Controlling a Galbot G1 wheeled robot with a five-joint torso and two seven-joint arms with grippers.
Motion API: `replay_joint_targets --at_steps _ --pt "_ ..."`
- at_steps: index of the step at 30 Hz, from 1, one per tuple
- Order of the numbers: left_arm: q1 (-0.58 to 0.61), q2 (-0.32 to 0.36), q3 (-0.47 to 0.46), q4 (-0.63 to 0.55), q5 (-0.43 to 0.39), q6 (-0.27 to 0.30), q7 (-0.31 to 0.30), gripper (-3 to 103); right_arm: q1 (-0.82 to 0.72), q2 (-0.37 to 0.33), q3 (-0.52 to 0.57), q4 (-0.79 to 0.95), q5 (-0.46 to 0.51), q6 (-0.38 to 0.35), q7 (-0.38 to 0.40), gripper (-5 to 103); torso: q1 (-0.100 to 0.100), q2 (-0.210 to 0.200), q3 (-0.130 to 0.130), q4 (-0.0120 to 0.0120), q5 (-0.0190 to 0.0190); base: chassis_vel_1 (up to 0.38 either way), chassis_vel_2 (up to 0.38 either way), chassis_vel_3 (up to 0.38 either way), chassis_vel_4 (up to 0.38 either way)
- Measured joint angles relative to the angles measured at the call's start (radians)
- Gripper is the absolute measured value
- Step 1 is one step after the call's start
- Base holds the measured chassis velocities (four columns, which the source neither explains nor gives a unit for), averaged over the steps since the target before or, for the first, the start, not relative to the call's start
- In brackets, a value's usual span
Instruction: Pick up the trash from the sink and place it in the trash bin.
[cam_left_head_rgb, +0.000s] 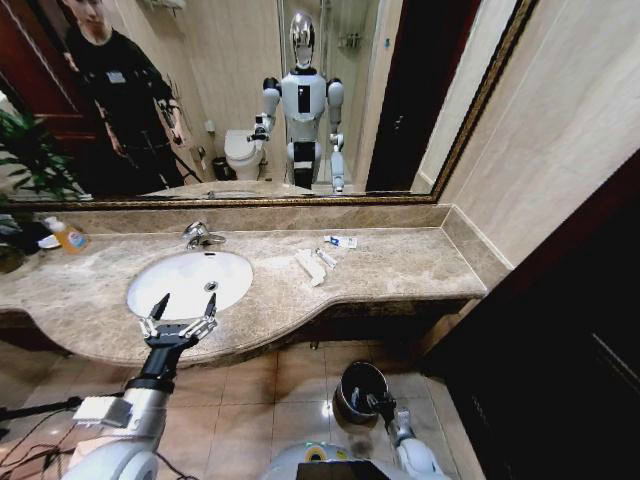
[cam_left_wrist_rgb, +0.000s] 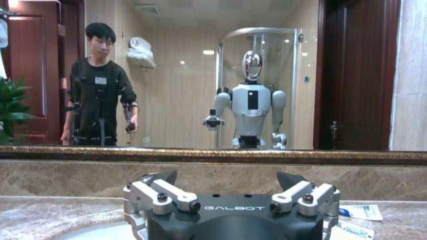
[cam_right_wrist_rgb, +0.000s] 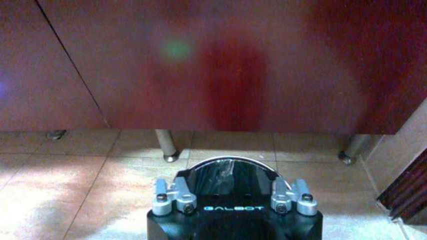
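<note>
My left tool (cam_left_head_rgb: 183, 312) hangs open at the surface's front edge, just before the sink (cam_left_head_rgb: 190, 283). The trash (cam_left_head_rgb: 318, 262) lies further right on the surface (cam_left_head_rgb: 400, 265). Next I must reach it. My right tool (cam_left_head_rgb: 381, 402), open, waits by the trash bin (cam_left_head_rgb: 358, 390).

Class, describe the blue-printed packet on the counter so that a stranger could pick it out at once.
Start at the white sink in the marble counter and move right past a plain white wrapper and a small printed packet. The blue-printed packet lies nearest the mirror, one of two pieces with blue print.
</note>
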Motion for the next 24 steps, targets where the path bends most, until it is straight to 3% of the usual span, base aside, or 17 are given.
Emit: replay_joint_targets --at_steps 2,4,7,10,24 --pt "0.000 0.000 0.000 0.000 0.000 0.000 0.000 100 -0.002 0.000 0.000 0.003 0.000 0.000 0.001 74 0.000 0.000 0.000 0.0000 0.0000 0.000 0.000 0.000 0.000" --pt "0.000 0.000 0.000 0.000 0.000 0.000 0.000 100 -0.003 0.000 0.000 0.004 0.000 0.000 0.002 74 0.000 0.000 0.000 0.0000 0.0000 0.000 0.000 0.000 0.000" --pt "0.000 0.000 0.000 0.000 0.000 0.000 0.000 100 -0.005 0.003 0.000 0.004 -0.001 0.001 0.003 90 0.000 0.000 0.000 0.0000 0.0000 0.000 0.000 0.000 0.000" --pt "0.000 0.000 0.000 0.000 0.000 0.000 0.000 100 -0.006 0.005 0.000 0.004 -0.001 0.002 0.004 99 0.000 0.000 0.000 0.0000 0.0000 0.000 0.000 0.000 0.000" --pt "0.000 0.000 0.000 0.000 0.000 0.000 0.000 100 -0.014 0.009 0.000 0.011 0.001 0.012 0.021 100 0.000 0.000 0.000 0.0000 0.0000 0.000 0.000 0.000 0.000"
